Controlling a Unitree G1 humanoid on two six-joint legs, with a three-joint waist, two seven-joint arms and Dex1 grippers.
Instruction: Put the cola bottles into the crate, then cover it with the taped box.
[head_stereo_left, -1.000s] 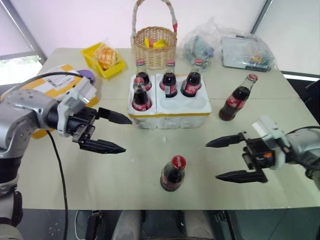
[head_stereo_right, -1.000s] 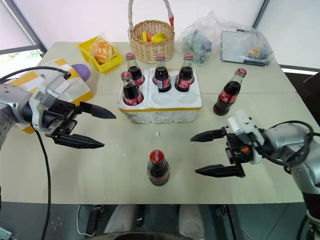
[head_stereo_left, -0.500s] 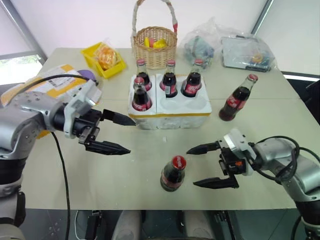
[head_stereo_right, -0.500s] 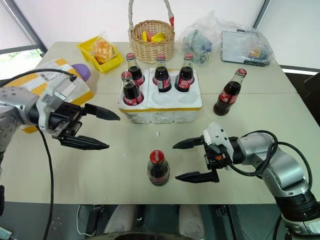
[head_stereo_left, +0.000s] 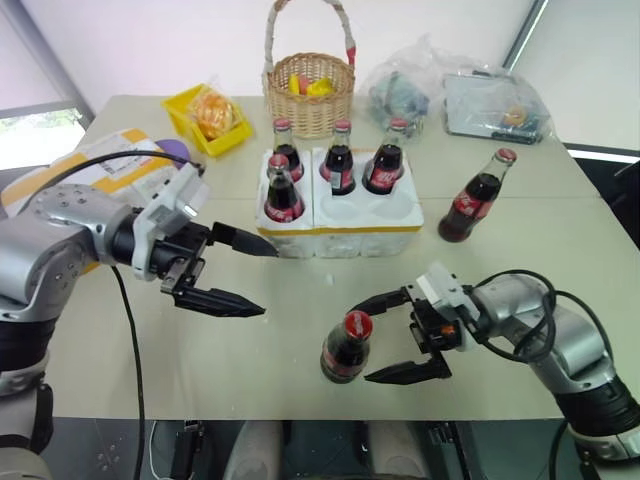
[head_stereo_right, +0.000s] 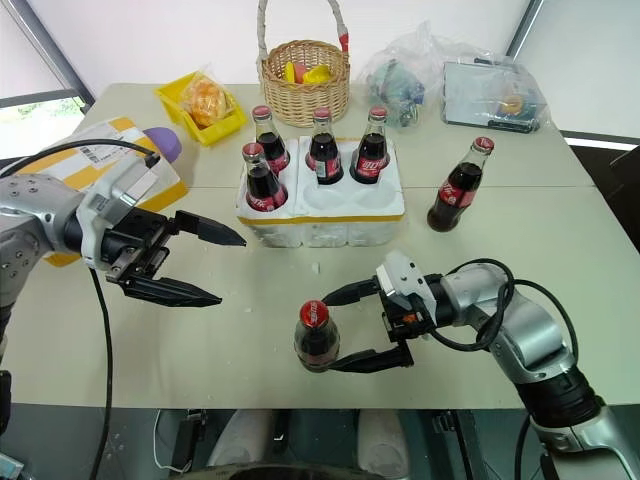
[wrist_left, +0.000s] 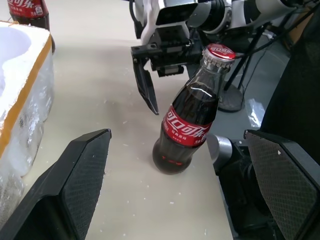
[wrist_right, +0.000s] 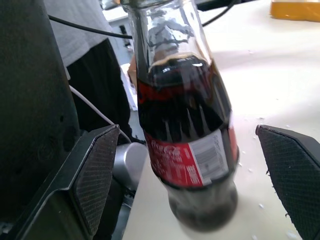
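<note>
The white crate (head_stereo_left: 396, 210) stands mid-table with several cola bottles (head_stereo_left: 339, 160) upright in its wells. One loose bottle (head_stereo_left: 347, 347) stands near the table's front edge. My right gripper (head_stereo_left: 362, 343) is open, with one finger on each side of this bottle and gaps to both; the right wrist view shows the bottle (wrist_right: 187, 150) standing between the pads. Another bottle (head_stereo_left: 475, 198) stands right of the crate. My left gripper (head_stereo_left: 268, 280) hovers open in front of the crate's left end, holding nothing. The taped box (head_stereo_left: 110, 170) lies at far left, partly hidden by my left arm.
A wicker basket (head_stereo_left: 308, 90), a yellow bin (head_stereo_left: 208, 118) and plastic bags (head_stereo_left: 490, 100) line the back of the table. The front table edge runs just below the loose bottle. Bare tabletop lies between the crate and that bottle.
My right gripper has moved left and down, from right of the loose bottle to straddling it. The left gripper has barely moved.
</note>
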